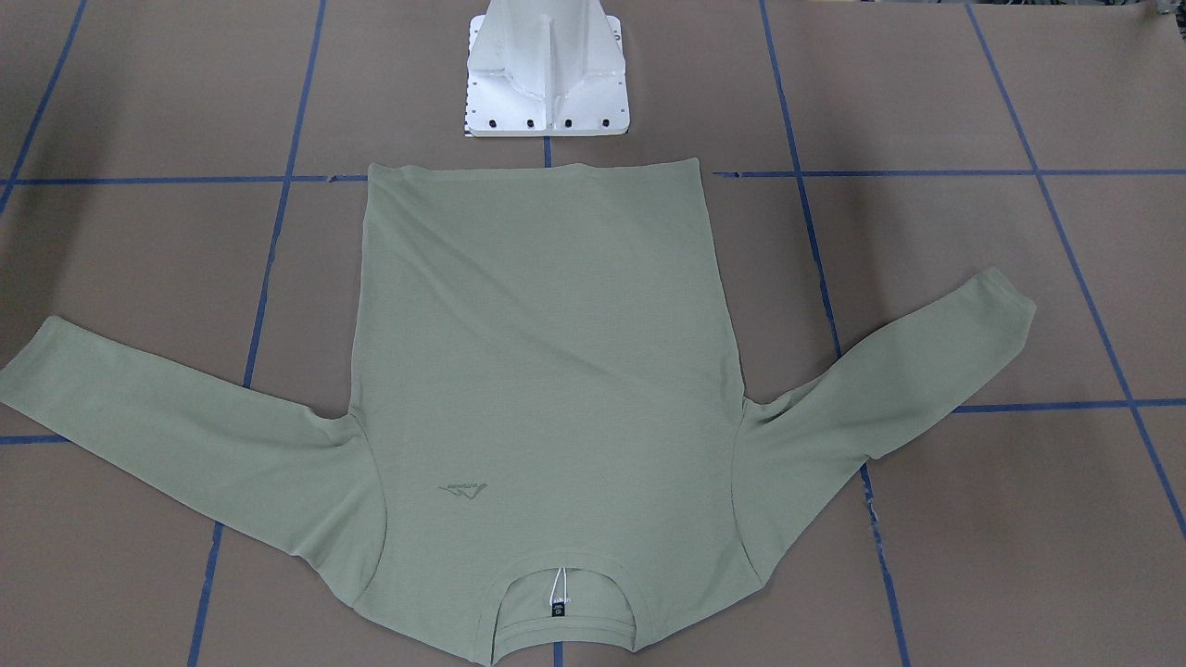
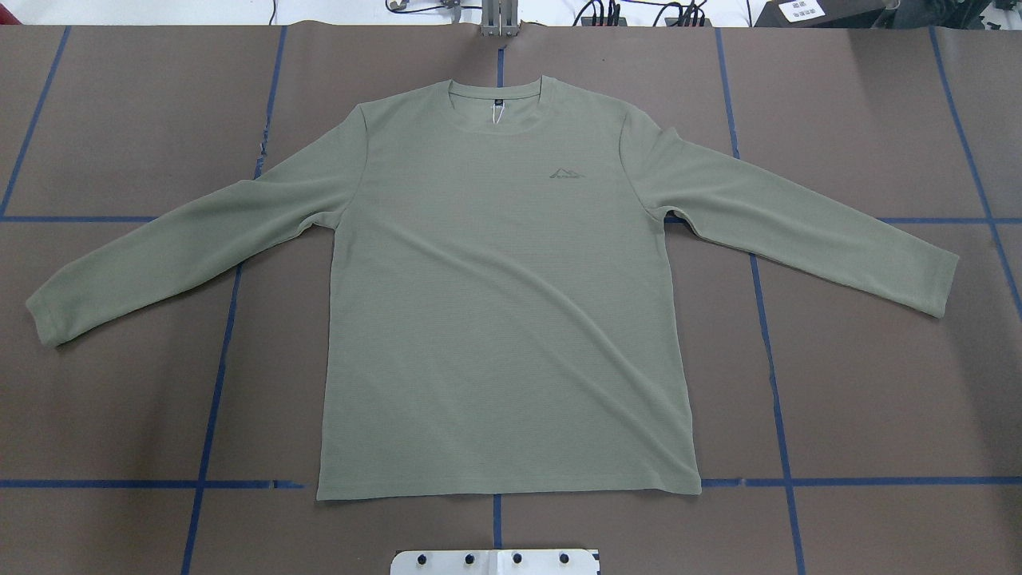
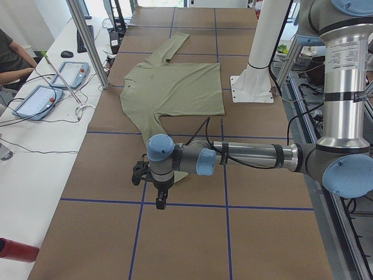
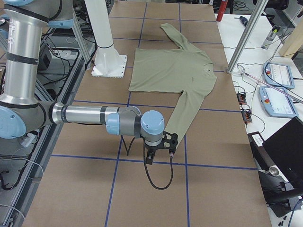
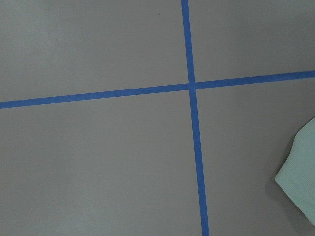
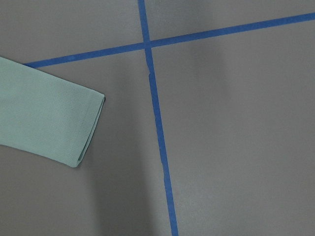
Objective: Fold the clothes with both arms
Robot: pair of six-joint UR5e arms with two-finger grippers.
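The pale sage-green shirt (image 2: 503,303) lies flat and face up on the brown table, sleeves spread, neck away from the robot; it also shows in the front-facing view (image 1: 547,352). My left gripper (image 3: 154,188) hangs over the table just past the left sleeve's cuff (image 5: 301,173); I cannot tell if it is open or shut. My right gripper (image 4: 160,150) hangs just past the right sleeve's cuff (image 6: 74,123); I cannot tell its state either. Neither gripper shows in the overhead, front-facing or wrist views.
The white pedestal (image 1: 547,83) stands at the shirt's hem. Blue tape lines (image 2: 770,359) grid the table. Side benches hold teach pendants (image 3: 38,100), a laptop (image 4: 284,151) and cables. Metal posts (image 3: 87,41) stand at the table's edges.
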